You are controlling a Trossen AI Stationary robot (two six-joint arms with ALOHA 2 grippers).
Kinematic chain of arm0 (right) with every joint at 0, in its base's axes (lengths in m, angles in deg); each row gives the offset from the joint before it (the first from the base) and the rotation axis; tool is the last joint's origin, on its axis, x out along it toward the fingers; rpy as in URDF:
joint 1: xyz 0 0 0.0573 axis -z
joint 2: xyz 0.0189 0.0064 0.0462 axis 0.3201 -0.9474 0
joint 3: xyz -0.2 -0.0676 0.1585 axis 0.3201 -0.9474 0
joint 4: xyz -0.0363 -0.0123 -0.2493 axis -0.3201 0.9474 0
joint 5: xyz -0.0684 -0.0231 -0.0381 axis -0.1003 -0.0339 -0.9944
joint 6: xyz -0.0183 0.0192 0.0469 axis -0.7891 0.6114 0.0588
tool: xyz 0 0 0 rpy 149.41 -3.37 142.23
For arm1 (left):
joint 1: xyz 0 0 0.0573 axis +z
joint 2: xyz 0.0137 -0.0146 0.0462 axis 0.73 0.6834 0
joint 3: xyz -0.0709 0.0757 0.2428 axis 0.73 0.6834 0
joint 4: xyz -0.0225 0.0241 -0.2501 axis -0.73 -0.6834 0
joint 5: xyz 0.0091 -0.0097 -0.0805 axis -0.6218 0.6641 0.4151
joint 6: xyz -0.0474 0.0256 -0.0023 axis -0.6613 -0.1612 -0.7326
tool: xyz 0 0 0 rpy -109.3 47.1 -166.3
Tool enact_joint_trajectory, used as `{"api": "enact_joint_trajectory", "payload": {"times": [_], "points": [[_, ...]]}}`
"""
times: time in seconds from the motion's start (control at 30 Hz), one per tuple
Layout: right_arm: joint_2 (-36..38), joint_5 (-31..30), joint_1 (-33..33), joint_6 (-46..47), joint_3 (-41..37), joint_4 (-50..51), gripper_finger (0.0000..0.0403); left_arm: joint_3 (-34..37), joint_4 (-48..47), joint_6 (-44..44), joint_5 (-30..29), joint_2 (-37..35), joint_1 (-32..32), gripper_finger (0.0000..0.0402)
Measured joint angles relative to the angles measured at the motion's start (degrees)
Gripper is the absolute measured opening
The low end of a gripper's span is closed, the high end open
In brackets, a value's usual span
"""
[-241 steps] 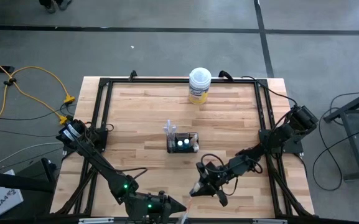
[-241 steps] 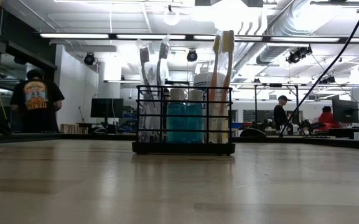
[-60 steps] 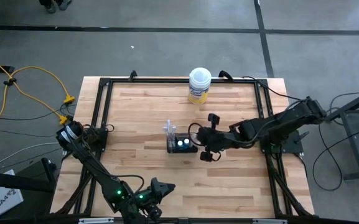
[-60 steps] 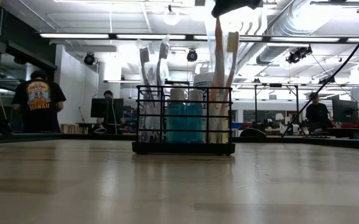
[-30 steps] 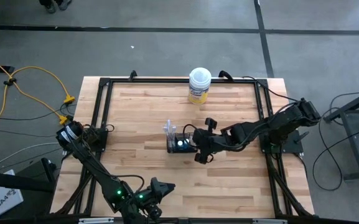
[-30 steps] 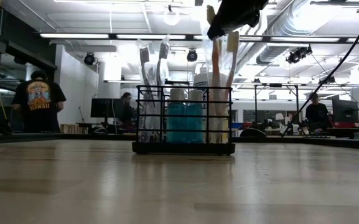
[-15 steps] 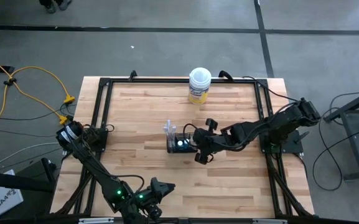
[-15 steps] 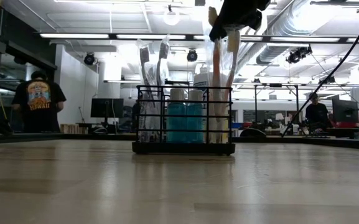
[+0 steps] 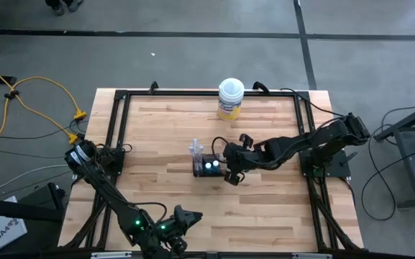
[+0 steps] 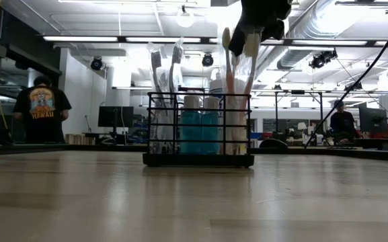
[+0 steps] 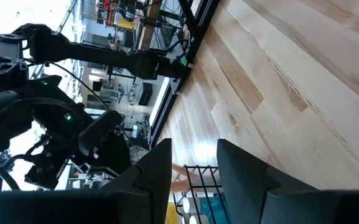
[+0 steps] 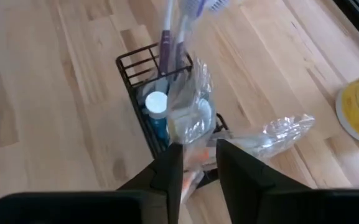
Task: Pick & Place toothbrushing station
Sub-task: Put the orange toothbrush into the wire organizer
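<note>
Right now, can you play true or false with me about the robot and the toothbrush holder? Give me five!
1. The black wire holder stands upright on the wooden table. True.
2. The right gripper is above the toothbrushes at one end of the holder. True.
3. The yellow tub is inside the holder. False: it stands apart, near the table's far edge.
4. The left gripper is touching the holder. False: it waits near the front edge, well away.
5. The teal tubes lie flat on the table. False: they stand upright in the holder.
</note>
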Motion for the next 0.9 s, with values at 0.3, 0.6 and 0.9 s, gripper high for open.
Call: {"api": "enact_joint_trajectory", "payload": {"times": [0.3, 0.6, 0.9], "points": [[0.00, 2.53, 0.59, -1.55, 0.00, -2.81, 0.0106, 0.00, 0.02, 0.04, 0.02, 0.00, -0.02, 0.0122], [0.37, 3.74, 0.59, -1.80, 0.00, -2.78, 0.0112, 0.00, 0.02, 0.04, 0.13, 0.00, -0.02, 0.0122], [0.42, 5.26, 0.98, -2.16, 0.00, -1.80, 0.0141, 0.00, 0.02, 0.06, 0.11, 0.00, -0.02, 0.0122]]}}
